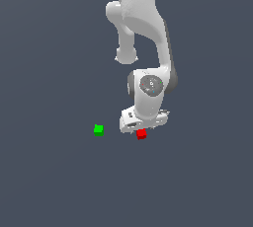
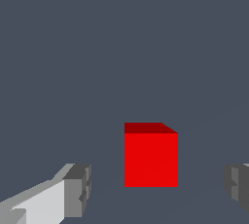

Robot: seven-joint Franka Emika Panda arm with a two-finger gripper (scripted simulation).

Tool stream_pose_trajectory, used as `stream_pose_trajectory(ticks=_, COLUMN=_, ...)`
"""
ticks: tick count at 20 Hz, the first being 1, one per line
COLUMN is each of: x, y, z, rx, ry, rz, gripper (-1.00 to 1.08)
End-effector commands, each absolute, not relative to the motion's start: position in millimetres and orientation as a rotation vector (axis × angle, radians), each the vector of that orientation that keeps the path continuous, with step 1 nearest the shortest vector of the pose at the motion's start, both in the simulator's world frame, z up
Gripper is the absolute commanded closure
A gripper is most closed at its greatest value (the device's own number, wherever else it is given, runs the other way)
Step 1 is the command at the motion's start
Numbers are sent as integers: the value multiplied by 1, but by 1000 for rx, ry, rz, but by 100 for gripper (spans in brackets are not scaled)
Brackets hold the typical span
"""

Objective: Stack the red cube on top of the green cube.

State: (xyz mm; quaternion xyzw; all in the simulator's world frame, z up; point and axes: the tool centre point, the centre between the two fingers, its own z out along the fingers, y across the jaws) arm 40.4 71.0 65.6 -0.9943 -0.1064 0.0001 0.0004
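Gripper lowered over the red cube, fingers spread wide.

In the exterior view, the green cube is seen alone on the grey floor, well apart at nine o'clock from the red cube, which is tucked just under the gripper. In the wrist view, the red cube is framed between the separated fingers, touched by neither.

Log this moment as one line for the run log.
phase: pre-grasp | gripper: open, straddling red cube | green cube: apart, exterior view's left | stack: not done
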Motion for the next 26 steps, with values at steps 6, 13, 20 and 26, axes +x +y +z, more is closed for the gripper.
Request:
stream_pose_trajectory(ticks=6, x=40, y=71, z=32, rx=-3123, ry=-337, rz=1, gripper=-92)
stream_pose_trajectory(ticks=13, x=41, y=71, z=20, rx=-3123, ry=-338, rz=0, gripper=-92)
stream_pose_trajectory(ticks=20, x=41, y=71, z=20, rx=-3123, ry=-338, rz=0, gripper=108)
stream_pose_trajectory(ticks=26, x=41, y=71, z=21, rx=-3123, ry=-338, rz=0, gripper=108)
